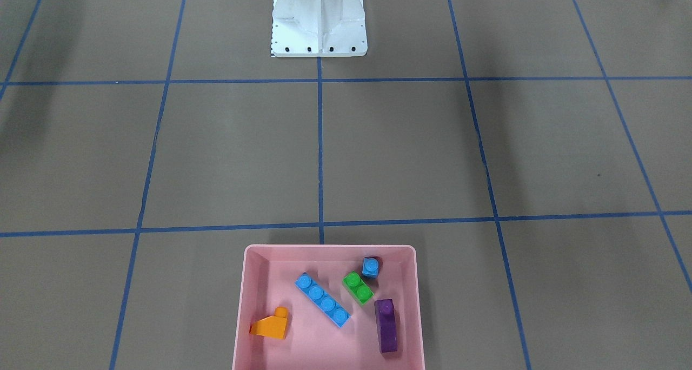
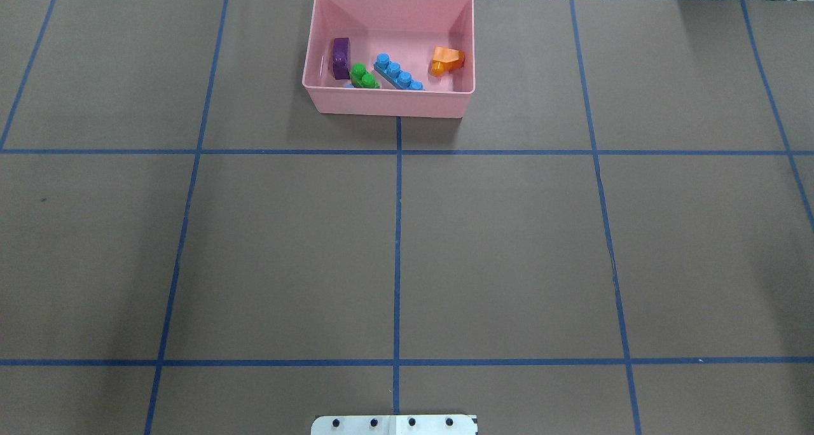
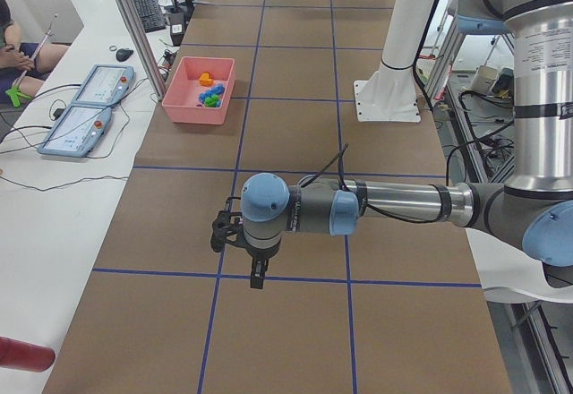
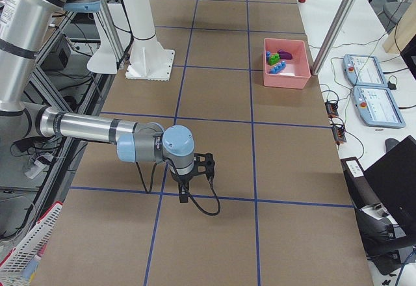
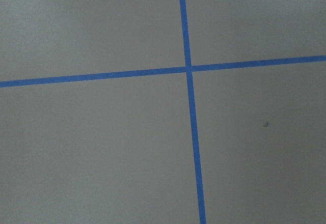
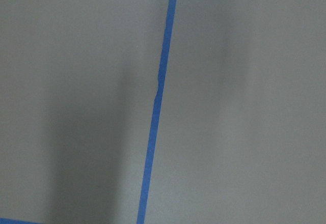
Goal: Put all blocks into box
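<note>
Far from left end effector (image 3: 257,279), blocks (image 1: 323,299) inside box (image 1: 330,248)

Left arm (image 3: 403,204): brushed silver tube, grey cast joint housings, round pale blue end caps (image 3: 264,199). Carries a thin black cable (image 3: 341,168) along the tube, standing clear of it near the wrist. Upper section banded silver and grey, with a small printed label (image 3: 546,49), text too small to read. Ends in the left gripper (image 3: 257,279), black and slim, with a black bracket beside it.

Right arm (image 4: 84,128): same silver, grey and pale blue scheme. Trails a loose black lead (image 4: 207,209) below the wrist. Ends in the right gripper (image 4: 184,198), also black.

White painted pedestal (image 1: 319,7), ribbed, on a square base plate (image 1: 281,46). Shows four black screw heads (image 1: 309,50) along one edge.
</note>
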You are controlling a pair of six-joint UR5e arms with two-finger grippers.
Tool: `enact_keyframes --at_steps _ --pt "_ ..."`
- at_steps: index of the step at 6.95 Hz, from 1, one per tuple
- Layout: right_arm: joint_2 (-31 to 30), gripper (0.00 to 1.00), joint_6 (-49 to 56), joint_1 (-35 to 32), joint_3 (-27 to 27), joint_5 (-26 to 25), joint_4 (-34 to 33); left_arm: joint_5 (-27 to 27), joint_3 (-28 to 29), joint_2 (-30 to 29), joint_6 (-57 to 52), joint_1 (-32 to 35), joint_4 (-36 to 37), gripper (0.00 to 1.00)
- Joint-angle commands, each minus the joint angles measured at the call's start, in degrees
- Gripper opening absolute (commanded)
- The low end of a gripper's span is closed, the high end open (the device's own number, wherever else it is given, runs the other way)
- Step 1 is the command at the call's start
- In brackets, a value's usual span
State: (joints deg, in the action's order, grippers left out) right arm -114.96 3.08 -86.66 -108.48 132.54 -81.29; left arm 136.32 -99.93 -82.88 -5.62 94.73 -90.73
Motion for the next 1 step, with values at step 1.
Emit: enact_keyframes --at_steps 1 --pt "0.0 1.0 0.0 0.0 -0.06 0.0 -0.01 0.0 -0.01 0.0 0.0 0.02 0.03 1.0"
